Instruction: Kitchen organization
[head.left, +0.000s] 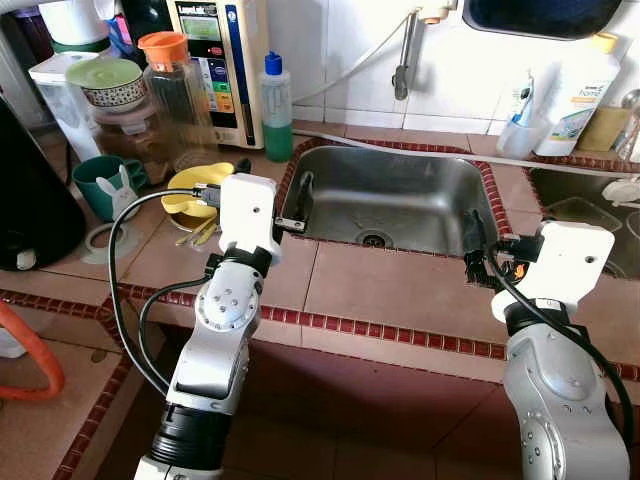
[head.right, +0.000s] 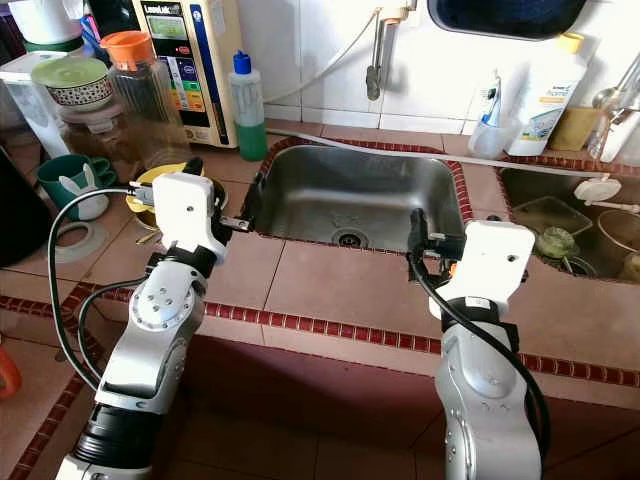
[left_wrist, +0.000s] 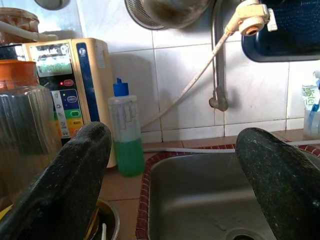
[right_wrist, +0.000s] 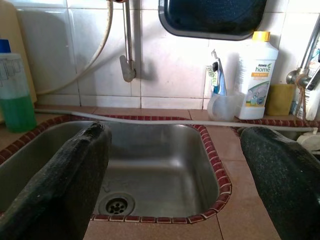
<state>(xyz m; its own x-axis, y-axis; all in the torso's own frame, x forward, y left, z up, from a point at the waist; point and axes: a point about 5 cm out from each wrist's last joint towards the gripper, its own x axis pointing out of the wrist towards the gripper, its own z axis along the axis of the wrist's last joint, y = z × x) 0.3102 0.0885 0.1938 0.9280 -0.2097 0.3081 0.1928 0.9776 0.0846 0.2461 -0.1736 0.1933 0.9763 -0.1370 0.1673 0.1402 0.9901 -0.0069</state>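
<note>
The sink (head.left: 400, 195) is set into the tiled counter (head.left: 380, 290) in front of the robot, with a drain (right_wrist: 116, 205) in its steel bottom, a faucet (left_wrist: 218, 75) on the wall behind it, and a bottle of green soap (head.left: 277, 110) at its back left corner. The left gripper (head.left: 298, 205) hangs over the left rim of the sink and the right gripper (head.left: 478, 245) over the right front corner, each with its fingers spread wide and holding nothing. A yellow bowl (head.left: 195, 190) lies on the counter just left of the left gripper, and a white detergent bottle (right_wrist: 256, 75) stands behind the sink on the right.
</note>
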